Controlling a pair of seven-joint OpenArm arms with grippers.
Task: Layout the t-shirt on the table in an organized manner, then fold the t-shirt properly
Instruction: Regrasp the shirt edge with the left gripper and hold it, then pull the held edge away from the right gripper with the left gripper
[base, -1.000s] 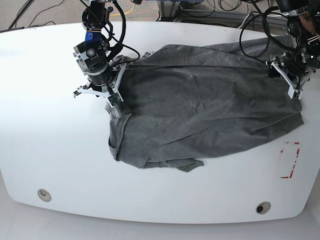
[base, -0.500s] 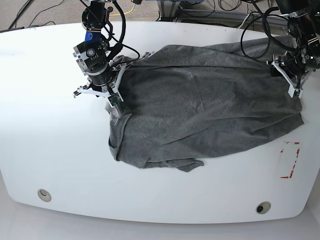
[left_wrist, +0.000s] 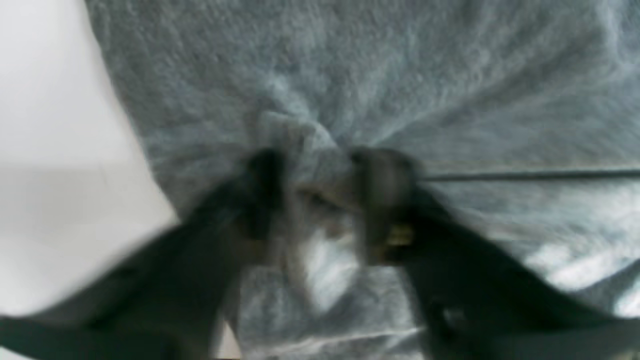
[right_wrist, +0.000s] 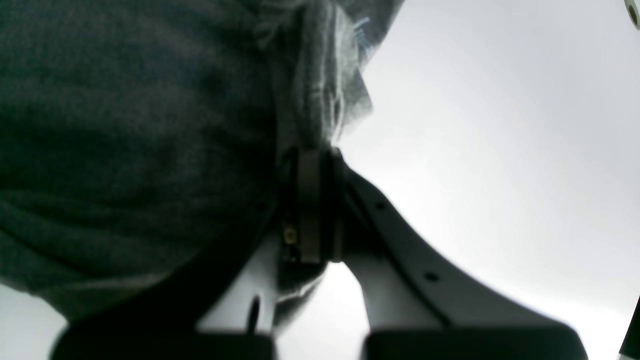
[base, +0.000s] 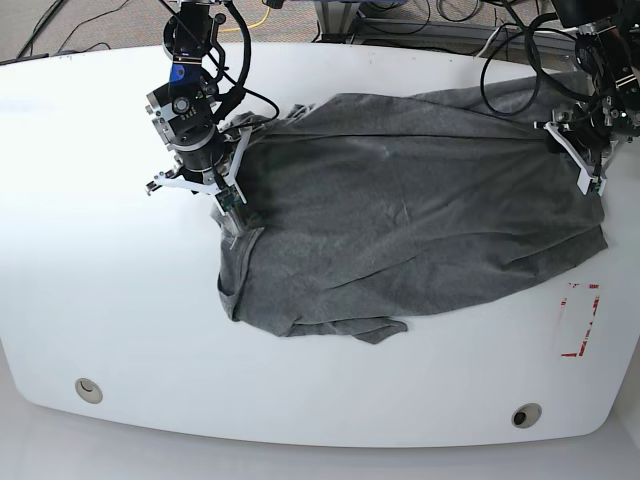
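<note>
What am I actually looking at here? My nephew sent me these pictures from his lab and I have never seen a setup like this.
This is a robot with two arms working over a white table. The wide picture is taken from above and shows the whole scene. The other two come from small cameras mounted at each arm's wrist, looking along its pincers, so they are very close and partly blurred.

On the table lies a dark grey t-shirt, spread out but wrinkled, with its lower edge folded under. Near the table's edge there is also a red tape mark and two round holes.

The right gripper, on the left in the wide picture, is clamped on one edge of the shirt. The left gripper, at the opposite side, pinches a bunch of cloth between its fingers, as its own close-up shows.
</note>
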